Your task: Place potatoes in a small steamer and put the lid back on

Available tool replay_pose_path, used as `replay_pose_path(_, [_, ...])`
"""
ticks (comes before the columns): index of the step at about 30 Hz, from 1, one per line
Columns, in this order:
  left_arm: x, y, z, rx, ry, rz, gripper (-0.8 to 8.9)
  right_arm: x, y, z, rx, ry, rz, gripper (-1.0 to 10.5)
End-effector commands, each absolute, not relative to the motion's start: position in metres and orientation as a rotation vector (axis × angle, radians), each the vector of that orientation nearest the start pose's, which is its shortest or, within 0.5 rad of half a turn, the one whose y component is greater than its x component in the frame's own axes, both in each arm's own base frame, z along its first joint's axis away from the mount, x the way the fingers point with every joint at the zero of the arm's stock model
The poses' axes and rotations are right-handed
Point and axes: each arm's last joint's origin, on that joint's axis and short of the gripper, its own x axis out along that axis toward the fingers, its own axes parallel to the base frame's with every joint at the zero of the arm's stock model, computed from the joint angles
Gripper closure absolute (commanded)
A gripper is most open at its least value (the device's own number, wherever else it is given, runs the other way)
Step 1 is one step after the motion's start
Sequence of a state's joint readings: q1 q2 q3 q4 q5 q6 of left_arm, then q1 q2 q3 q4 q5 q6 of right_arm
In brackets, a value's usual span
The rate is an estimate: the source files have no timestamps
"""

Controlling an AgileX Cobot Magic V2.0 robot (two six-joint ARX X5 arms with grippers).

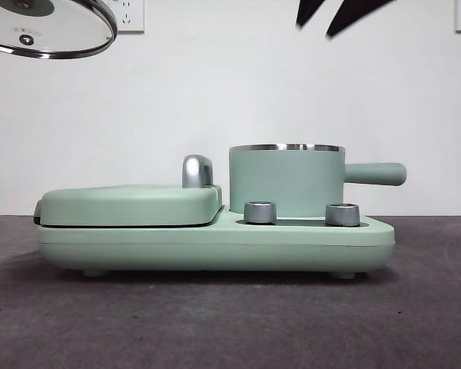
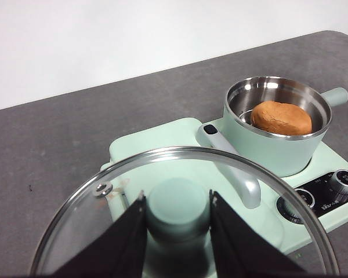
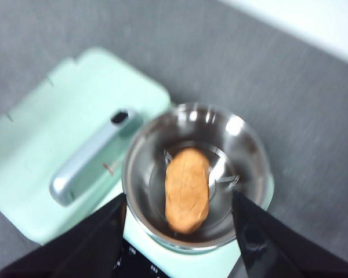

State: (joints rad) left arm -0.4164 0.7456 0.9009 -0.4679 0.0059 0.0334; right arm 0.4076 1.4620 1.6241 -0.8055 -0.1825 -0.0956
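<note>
Clamping the round glass lid [image 2: 180,231] by its mint-green knob [image 2: 177,209], the left gripper [image 2: 177,217] holds it aloft beside the mint-green steel-rimmed steamer pot [image 1: 286,183], where the orange-brown potato [image 3: 187,189] already rests, while the right gripper [image 3: 180,217] hangs above that pot, jaws apart and empty.

The front camera is sitting low at tabletop [image 1: 415,323] height, looking level and close at the side of the small steamer [image 1: 286,181]. The left wrist camera is looking down through the lid [image 2: 75,231] toward the small steamer [image 2: 275,147]; the right wrist camera is peering almost straight down into it [image 3: 194,174], blurred and near
</note>
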Motion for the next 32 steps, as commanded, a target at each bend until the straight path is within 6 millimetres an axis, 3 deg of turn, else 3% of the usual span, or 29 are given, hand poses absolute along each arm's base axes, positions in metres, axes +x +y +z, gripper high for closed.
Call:
replay_pose_path(1, [0.137,-0.061,0.358,0.086,0.252,-0.427,8.00,0.258,0.119,0.405,-0.141,0.577,0.598,6.6])
replay_pose_path(11, [0.138,-0.062,0.358,0.088,0.256,-0.428,8.00,0.192,0.090,0.359,-0.080,0.468,0.588,6.6])
replay_pose_path(19, [0.147,-0.069,0.353,0.096,0.284,-0.447,8.00,0.150,0.072,0.322,-0.058,0.415,0.587,6.7])
replay_pose_path(32, [0.181,-0.114,0.348,0.086,0.197,-0.614,8.00,0.091,0.044,0.280,0.015,0.334,0.535,6.8])
